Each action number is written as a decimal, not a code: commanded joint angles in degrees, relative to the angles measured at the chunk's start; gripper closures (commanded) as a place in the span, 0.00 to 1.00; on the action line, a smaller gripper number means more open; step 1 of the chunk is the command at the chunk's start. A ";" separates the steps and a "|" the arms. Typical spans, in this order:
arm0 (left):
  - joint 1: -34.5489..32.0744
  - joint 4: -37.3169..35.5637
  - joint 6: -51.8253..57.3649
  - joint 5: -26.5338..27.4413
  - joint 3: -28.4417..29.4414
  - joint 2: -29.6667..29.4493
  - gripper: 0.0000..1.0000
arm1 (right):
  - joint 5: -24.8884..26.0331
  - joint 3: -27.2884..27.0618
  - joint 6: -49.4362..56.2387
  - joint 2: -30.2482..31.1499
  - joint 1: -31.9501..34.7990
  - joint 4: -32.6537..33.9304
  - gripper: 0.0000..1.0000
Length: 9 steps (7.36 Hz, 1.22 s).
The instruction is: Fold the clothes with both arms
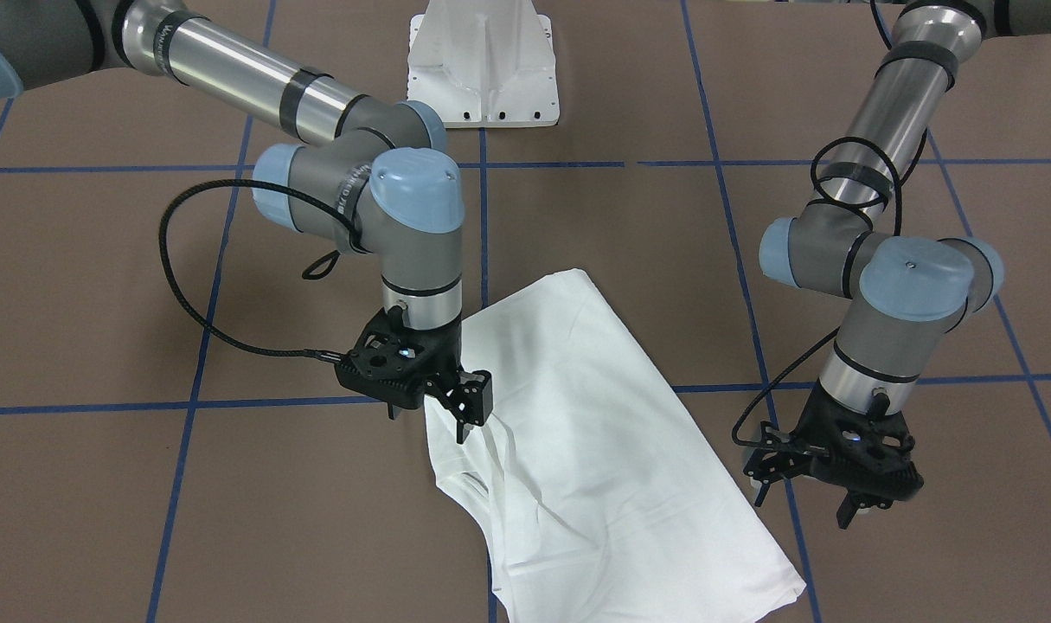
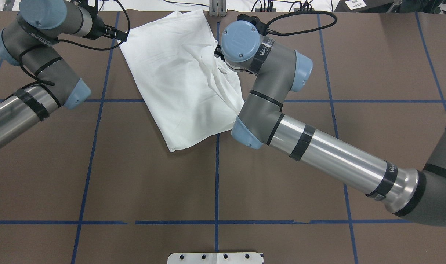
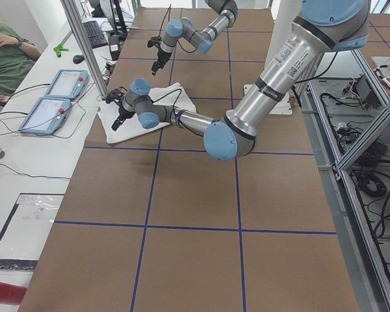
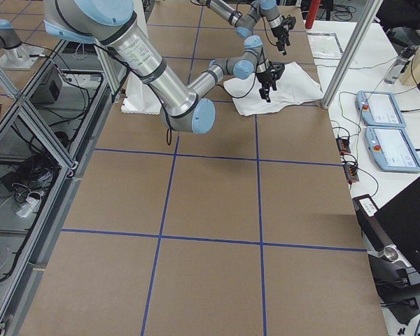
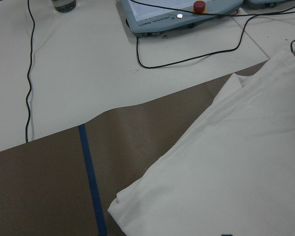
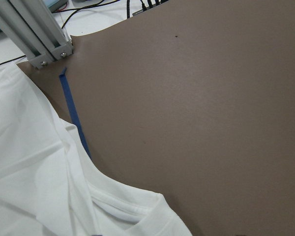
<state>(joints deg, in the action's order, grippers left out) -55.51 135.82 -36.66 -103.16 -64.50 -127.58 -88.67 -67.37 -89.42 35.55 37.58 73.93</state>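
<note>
Across the table from the robot, the front-facing camera shows the white shirt lying folded in a long slanted band on the brown table. The right gripper hangs at its crumpled edge, fingers spread and gripping nothing. The left gripper hovers just beside the opposite long edge, off the cloth, fingers also apart and empty. From overhead, the shirt sits at the table's far middle between the arms, and the right gripper is mostly hidden beneath its wrist, while the left one shows beside its wrist. The left wrist camera sees a folded corner beside a blue tape line. The right wrist camera sees the ribbed neckline.
</note>
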 commanded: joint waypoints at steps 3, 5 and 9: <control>0.05 0.14 -2.01 -0.11 -0.36 1.55 0.00 | 4.20 8.75 2.04 -0.83 -2.33 -9.24 0.19; 0.05 0.14 -1.92 -0.11 -0.36 1.55 0.00 | 5.17 9.01 2.06 -0.22 -3.47 -9.24 0.20; 0.22 0.14 -2.01 -0.11 -0.36 1.55 0.00 | 6.57 9.89 2.23 0.22 -4.00 -9.06 0.39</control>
<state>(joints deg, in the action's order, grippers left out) -55.32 136.00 -38.67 -103.27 -64.86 -126.04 -82.52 -57.60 -87.26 35.73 33.73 64.83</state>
